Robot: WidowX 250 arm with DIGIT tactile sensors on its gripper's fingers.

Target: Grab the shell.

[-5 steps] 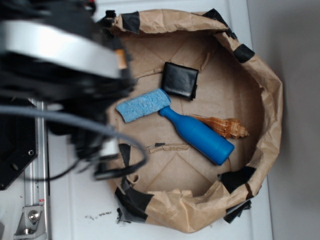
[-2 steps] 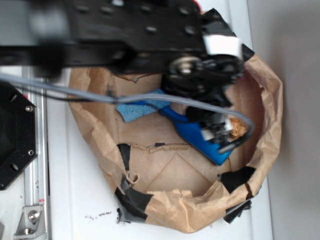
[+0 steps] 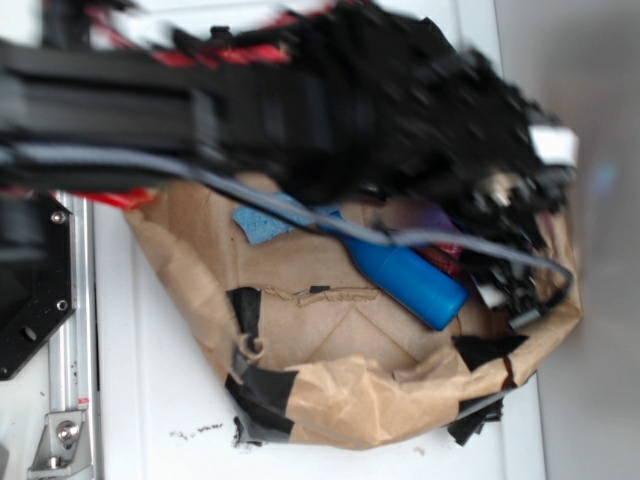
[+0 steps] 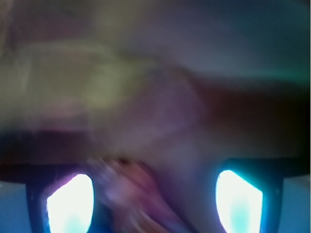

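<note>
In the exterior view my blurred black arm (image 3: pixel 300 100) reaches across the top of the brown paper bag (image 3: pixel 340 400). It hides the shell there, and its far end sits over the bag's right side beside the blue bottle (image 3: pixel 405 280). The wrist view is heavily blurred. My gripper (image 4: pixel 154 199) stands open, with two bright fingers (image 4: pixel 70 204) wide apart. A smeared pinkish-brown ridged shape (image 4: pixel 131 187) that looks like the shell lies between them, close to the left finger. No finger touches it.
A blue sponge (image 3: pixel 258 222) peeks out under the arm at the bag's left. The bag's crumpled walls carry black tape patches (image 3: pixel 262 392). A grey cable (image 3: pixel 470 240) loops over the bottle. The robot's base plate (image 3: pixel 30 290) is at the left.
My arm has swung from the left edge across the bag to its right side. It now covers the shell and the black square. The gripper has come down near the bottle's far side.
</note>
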